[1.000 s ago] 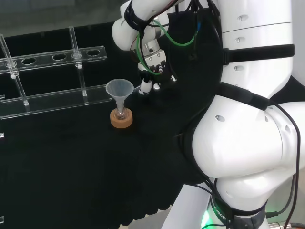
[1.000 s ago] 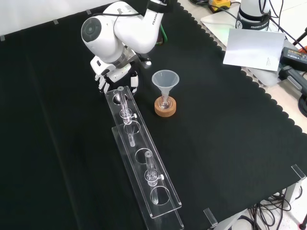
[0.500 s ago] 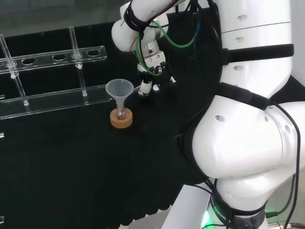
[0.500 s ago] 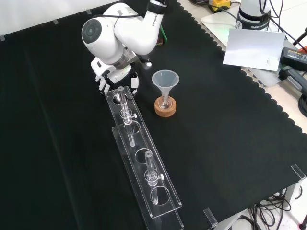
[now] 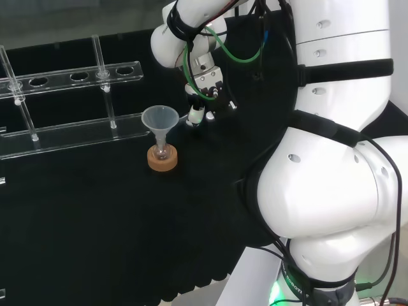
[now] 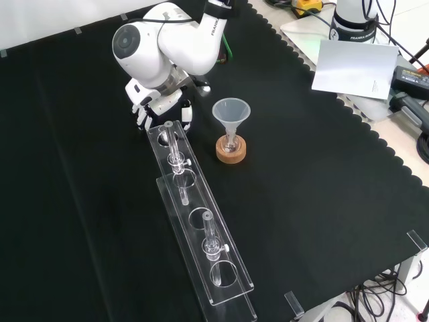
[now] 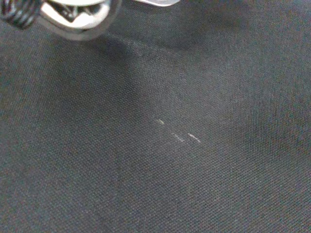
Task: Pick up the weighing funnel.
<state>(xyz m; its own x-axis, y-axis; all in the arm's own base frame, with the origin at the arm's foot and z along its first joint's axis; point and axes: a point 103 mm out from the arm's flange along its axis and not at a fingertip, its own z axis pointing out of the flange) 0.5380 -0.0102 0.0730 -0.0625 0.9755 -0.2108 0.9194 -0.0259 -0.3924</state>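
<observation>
In the head view, find the hand (image 5: 201,95) low over the black counter (image 5: 95,223), just right of the funnel (image 5: 160,119) standing in its small flask on the cork ring (image 5: 162,160), and near the right end of the clear tube rack (image 5: 70,131). State of the fingers: partly spread, with nothing seen between them. In the front view, place the hand (image 6: 159,102) at the rack's far end, just beside it, left of the funnel and apart from it, toward the counter's far edge. In the wrist view, note bare cloth beneath the palm and a few faint bright glints (image 7: 177,135), possibly the edge of a clear piece. Whereabouts of the weighing funnel: not certain, perhaps at those glints. Judged as the reach-and-grasp step, not yet plainly done. To do it well: settle straight down over the glints, stay clear of the rack's end and the funnel's rim, close round the scoop's body rather than its short stem, then lift slowly and level.
</observation>
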